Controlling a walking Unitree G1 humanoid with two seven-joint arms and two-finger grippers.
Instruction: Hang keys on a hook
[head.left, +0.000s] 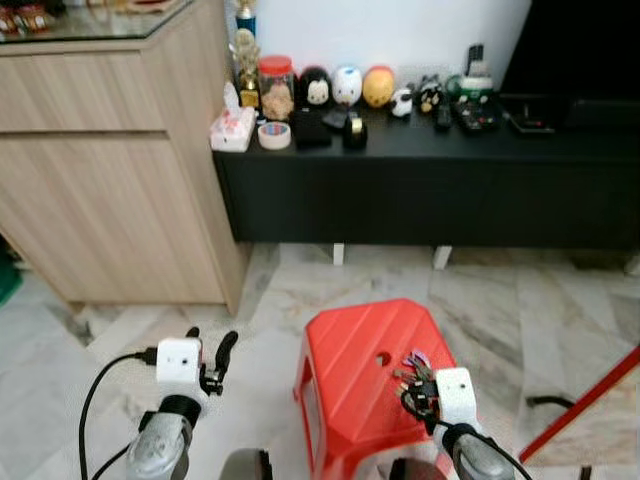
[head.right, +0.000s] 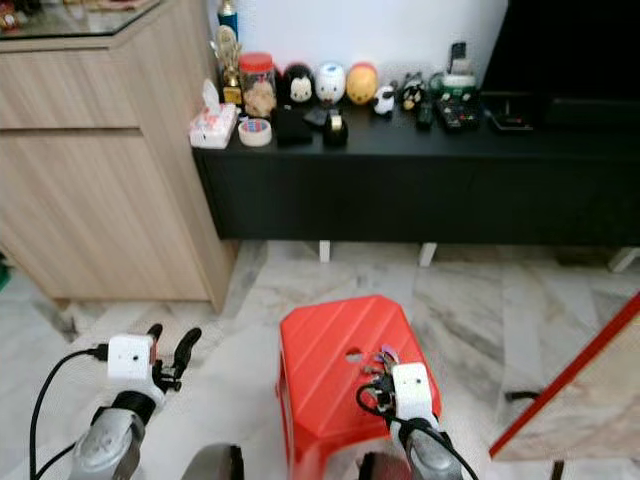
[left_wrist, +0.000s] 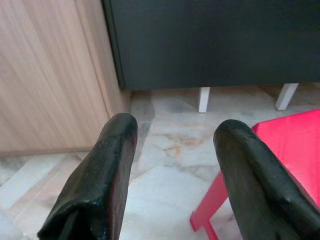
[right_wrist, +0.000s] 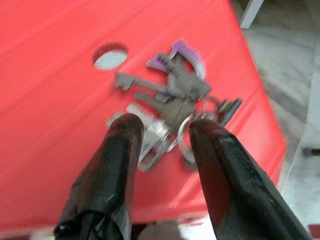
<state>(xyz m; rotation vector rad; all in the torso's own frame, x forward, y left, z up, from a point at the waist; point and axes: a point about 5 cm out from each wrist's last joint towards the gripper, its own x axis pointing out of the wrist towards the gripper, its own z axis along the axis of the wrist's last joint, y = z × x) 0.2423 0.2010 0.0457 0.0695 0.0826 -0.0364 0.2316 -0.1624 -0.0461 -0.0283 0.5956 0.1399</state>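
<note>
Right gripper (right_wrist: 162, 132) is down over the right side of the red plastic stool (head.left: 350, 370), fingers parted a moderate gap and straddling the near end of the key bunch (right_wrist: 175, 97). Nothing clamped: the ring and a couple of key heads sit between the two black fingertips (right_wrist: 125, 137), but whether the pads actually touch metal I can't tell, that part is blurred.

Keys lie flat on the stool top, just right of the round hole (right_wrist: 110, 55) in the seat, close to the stool's right edge. Several silver keys fanned out, one with a purple tag or cover (right_wrist: 185, 52) at the far end of the bunch.

Left gripper (head.left: 212, 362) is held up on the left, well apart from the stool, over the marble floor (head.left: 500, 310). Fingers wide open, holding nothing. Its wrist camera looks past both fingers at the floor, the stool's far-left corner and the cabinet bases.

Far side: low black TV console (head.left: 430, 190) against the wall on white feet, top crowded with small stuff: tape roll (head.left: 274, 135), tissue pack (head.left: 233, 128), red-lidded jar (head.left: 276, 85), row of round figurines (head.left: 347, 86), remotes (head.left: 475, 115). Light wood cabinet (head.left: 110, 170) stands to the left, butted against the console's left end. Red bar (head.left: 580, 405) runs diagonally at the near right.
</note>
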